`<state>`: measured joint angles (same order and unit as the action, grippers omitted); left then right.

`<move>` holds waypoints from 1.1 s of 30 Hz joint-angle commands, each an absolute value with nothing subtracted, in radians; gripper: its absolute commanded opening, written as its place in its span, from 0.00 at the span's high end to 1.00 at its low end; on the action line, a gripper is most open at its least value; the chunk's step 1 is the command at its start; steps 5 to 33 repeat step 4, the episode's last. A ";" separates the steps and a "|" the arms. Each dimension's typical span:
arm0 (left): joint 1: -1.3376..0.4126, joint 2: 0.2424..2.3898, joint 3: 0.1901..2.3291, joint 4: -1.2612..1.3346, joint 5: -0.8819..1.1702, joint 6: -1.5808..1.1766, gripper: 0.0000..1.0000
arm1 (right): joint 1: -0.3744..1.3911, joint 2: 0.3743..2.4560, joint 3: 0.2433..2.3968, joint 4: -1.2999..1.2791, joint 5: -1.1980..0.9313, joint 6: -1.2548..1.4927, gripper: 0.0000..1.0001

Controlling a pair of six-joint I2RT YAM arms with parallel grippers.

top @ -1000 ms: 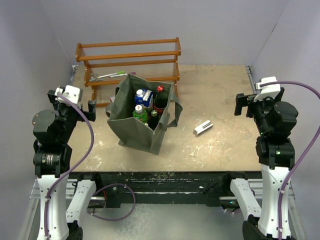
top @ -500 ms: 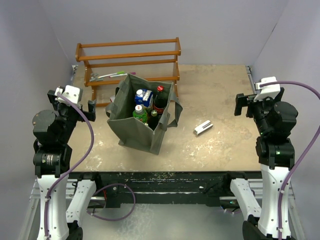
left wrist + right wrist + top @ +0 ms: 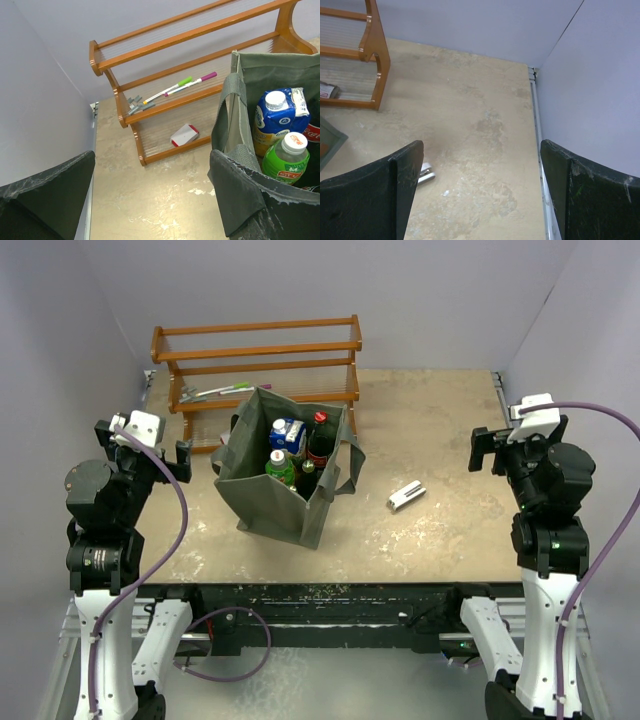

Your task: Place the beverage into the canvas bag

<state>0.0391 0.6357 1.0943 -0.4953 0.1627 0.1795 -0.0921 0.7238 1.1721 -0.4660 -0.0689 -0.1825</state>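
Observation:
The grey-green canvas bag (image 3: 268, 508) stands open on the table left of centre. Inside it stand a blue beverage carton (image 3: 287, 430), a green bottle (image 3: 280, 468) and a dark cola bottle with a red cap (image 3: 319, 440). The left wrist view shows the bag (image 3: 260, 75) with the carton (image 3: 277, 117) and green bottle (image 3: 287, 157) at its right. My left gripper (image 3: 142, 443) (image 3: 152, 165) hovers left of the bag, open and holding nothing. My right gripper (image 3: 510, 448) (image 3: 481, 150) is open over bare table at the far right.
A wooden three-shelf rack (image 3: 258, 345) stands behind the bag, with markers (image 3: 180, 86) on its middle shelf and a small white-and-red box (image 3: 184, 135) on the lower one. A small white object (image 3: 406, 495) lies right of the bag. Grey walls enclose the table.

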 commanded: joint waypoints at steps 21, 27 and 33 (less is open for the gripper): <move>0.046 0.642 1.115 -0.462 0.156 0.196 0.01 | -0.094 0.719 1.175 -0.427 -0.057 -0.181 0.00; 0.046 0.642 1.115 -0.462 0.156 0.196 0.01 | -0.094 0.719 1.175 -0.427 -0.057 -0.181 0.00; 0.046 0.642 1.115 -0.462 0.156 0.196 0.01 | -0.094 0.719 1.175 -0.427 -0.057 -0.181 0.00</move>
